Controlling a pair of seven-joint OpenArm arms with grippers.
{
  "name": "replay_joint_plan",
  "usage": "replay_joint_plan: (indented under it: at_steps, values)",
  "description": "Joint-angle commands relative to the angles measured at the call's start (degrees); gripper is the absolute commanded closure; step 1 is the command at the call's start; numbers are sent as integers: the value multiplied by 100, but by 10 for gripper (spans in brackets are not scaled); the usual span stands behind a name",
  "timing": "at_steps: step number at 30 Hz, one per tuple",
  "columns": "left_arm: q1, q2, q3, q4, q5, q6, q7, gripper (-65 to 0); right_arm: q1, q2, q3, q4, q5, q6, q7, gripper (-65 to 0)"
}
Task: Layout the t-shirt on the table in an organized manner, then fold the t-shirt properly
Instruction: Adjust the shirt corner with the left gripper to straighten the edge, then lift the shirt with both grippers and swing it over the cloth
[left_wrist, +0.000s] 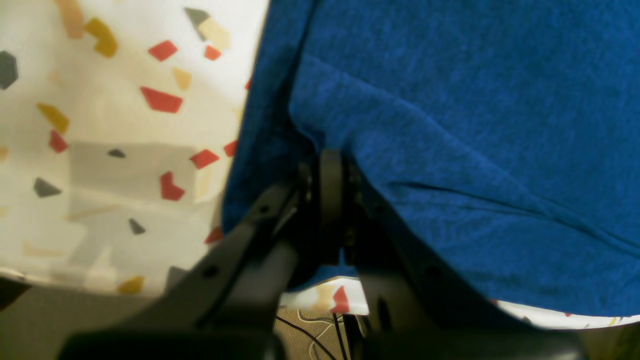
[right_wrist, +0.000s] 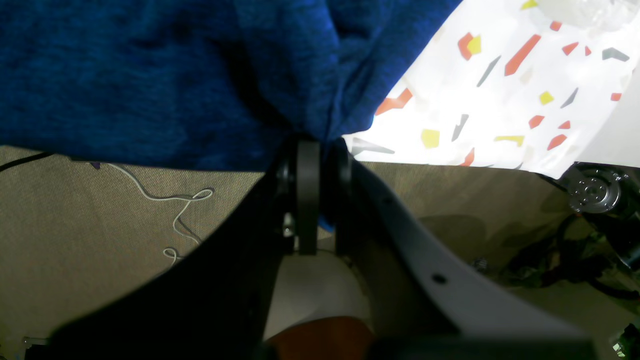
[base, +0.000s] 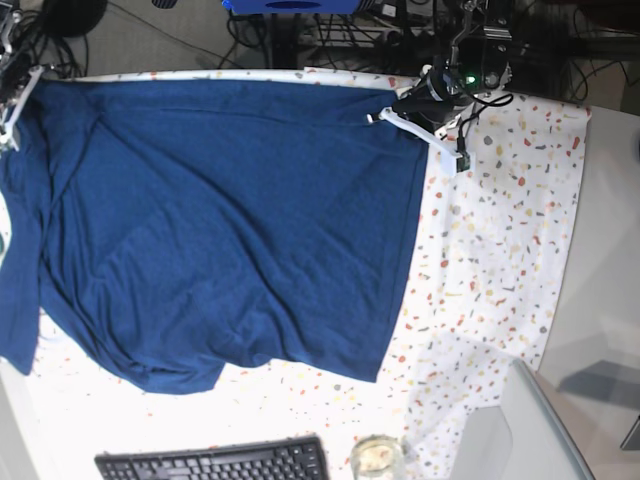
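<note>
In the left wrist view, the left gripper (left_wrist: 330, 165) had its fingers pressed together on a pinched edge of the t-shirt (left_wrist: 475, 150), right at the shirt's border. The speckled table (left_wrist: 125, 150) showed beside the shirt, and a thin strip of it appeared below the shirt's lower edge. Cables lay on the brown floor beyond the table's edge.

In the right wrist view, the right gripper (right_wrist: 312, 150) was likewise closed, its fingers pinching a bunched fold of the t-shirt (right_wrist: 150, 75). The shirt hung past the table (right_wrist: 500, 100) edge here, over the brown floor (right_wrist: 100, 225), where a pale cord (right_wrist: 170, 200) lay looped.

In the base view, the t-shirt (base: 220, 220) lay spread wide across the table (base: 500, 250), covering most of it, with loose creases near its lower hem. The left gripper (base: 400, 108) sat at the shirt's upper corner on that view's right. The right gripper (base: 12, 120) was at the shirt's opposite upper corner, barely visible at the frame edge. A keyboard (base: 210, 463) and a small glass jar (base: 376, 457) stood just below the shirt's lower hem.
</note>
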Motion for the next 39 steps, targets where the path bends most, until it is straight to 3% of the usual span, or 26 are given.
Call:
replay_joint_plan:
  at_steps: [1, 6, 12, 19, 25, 31, 35, 39]
  values:
    - [-18, -19, -20, 255, -31, -20, -90, 0, 52, 89, 73, 100, -26, -16, 21, 0]
    - [-572, -63, -20, 782, -31, -20, 156, 0, 527, 141, 82, 109, -35, -16, -49, 0]
    - [-1873, -36, 51, 808, -31, -20, 684, 0, 1696, 387, 20, 100, -44, -16, -691, 0]
    - [-3508, -1, 59, 114, -31, -20, 684, 0, 3551, 950, -305, -23, -44, -16, -1157, 0]
    - [-4950, 227, -11, -493, -31, -20, 648, 0, 5336, 1460, -1070, -972, -44, -16, -1087, 0]
    - [-6357, 456, -81, -862, -39, -11, 244, 0, 6822, 1917, -1694, -1816, -44, -16, -445, 0]
    - [-6814, 658, -407, -809, -39, -11, 253, 0, 7182, 2154, -1896, -1500, -44, -16, -480, 0]
    - [-6682, 676, -494, -317, -48, -20, 253, 0, 6734, 2269, -1861, -709, -35, -16, -990, 0]
